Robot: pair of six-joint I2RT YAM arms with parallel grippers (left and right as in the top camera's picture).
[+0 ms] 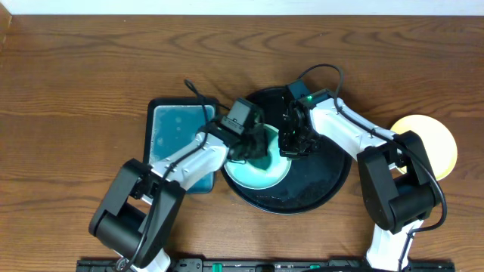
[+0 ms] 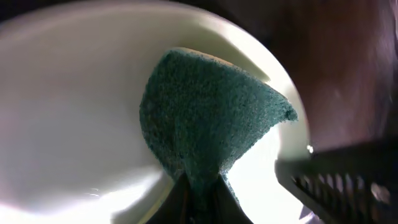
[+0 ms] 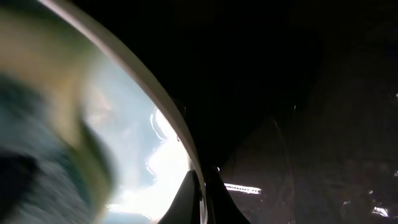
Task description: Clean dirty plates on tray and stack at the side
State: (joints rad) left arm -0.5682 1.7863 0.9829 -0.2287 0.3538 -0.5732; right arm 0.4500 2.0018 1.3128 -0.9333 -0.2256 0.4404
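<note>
Basin: set at 9 o'clock of the tray, touching it, and filled with blue-green water.
Left gripper: jaws pinched on a green sponge, which is pressed on the mint plate.
Mint plate: laid on the tray, toward its 8 o'clock side.
Tray: black and round.
Right gripper: jaws squeezed on the mint plate's rim at 2 o'clock.
Yellow plate: laid on the table at 3 o'clock of the tray, apart from it.

Wood table, black tray ctr, basin touching, yellow plate apart
</note>
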